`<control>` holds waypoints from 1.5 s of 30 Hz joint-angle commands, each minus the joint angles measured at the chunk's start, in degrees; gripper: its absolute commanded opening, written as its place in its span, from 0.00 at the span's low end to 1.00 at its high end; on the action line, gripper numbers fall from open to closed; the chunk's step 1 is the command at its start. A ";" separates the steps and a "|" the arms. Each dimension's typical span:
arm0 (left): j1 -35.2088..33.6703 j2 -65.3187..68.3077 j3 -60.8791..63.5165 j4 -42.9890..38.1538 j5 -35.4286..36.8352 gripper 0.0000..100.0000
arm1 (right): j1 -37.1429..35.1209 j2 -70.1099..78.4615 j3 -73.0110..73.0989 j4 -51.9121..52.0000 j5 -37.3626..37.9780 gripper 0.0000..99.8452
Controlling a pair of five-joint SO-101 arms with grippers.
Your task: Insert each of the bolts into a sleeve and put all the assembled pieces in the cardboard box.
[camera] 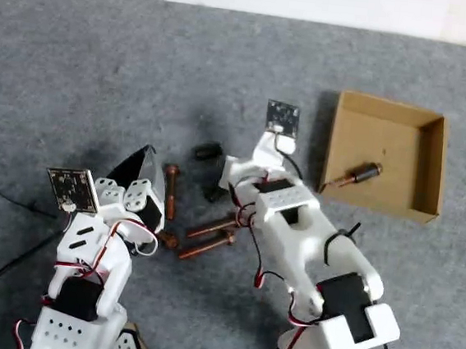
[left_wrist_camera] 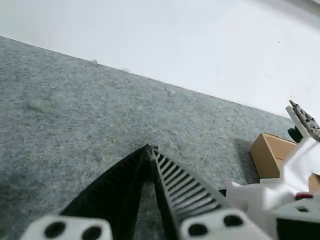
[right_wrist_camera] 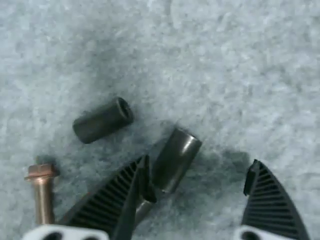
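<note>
My right gripper (right_wrist_camera: 199, 171) is open low over the grey mat. A dark sleeve (right_wrist_camera: 176, 159) lies between its fingers, close against one fingertip (right_wrist_camera: 141, 172). A second dark sleeve (right_wrist_camera: 102, 120) lies just beyond, and a copper bolt (right_wrist_camera: 42, 192) sits beside it. From above, the two sleeves (camera: 208, 151) (camera: 213, 194) lie at the centre, with several copper bolts (camera: 169, 190) (camera: 210, 226) (camera: 206, 246) between the arms. My left gripper (left_wrist_camera: 149, 150) is shut on nothing, raised over the mat (camera: 146, 154). The cardboard box (camera: 429, 152) holds one assembled bolt and sleeve (camera: 355, 176).
The box (left_wrist_camera: 272, 155) stands at the right of the mat, beyond the right arm. A white wall edge runs along the far side of the mat. A black cable (camera: 1, 272) trails at the near left. Open mat stretches across the far left.
</note>
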 commanded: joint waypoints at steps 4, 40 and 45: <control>-0.40 -0.57 1.10 -0.26 -0.44 0.01 | 0.48 -0.31 -1.27 0.22 -0.44 0.28; -0.40 -0.57 1.10 -0.09 -0.44 0.01 | 0.40 0.40 0.22 3.56 -0.44 0.19; -0.40 -0.57 1.10 -0.09 -0.44 0.01 | 0.66 7.87 -5.67 10.07 -0.53 0.19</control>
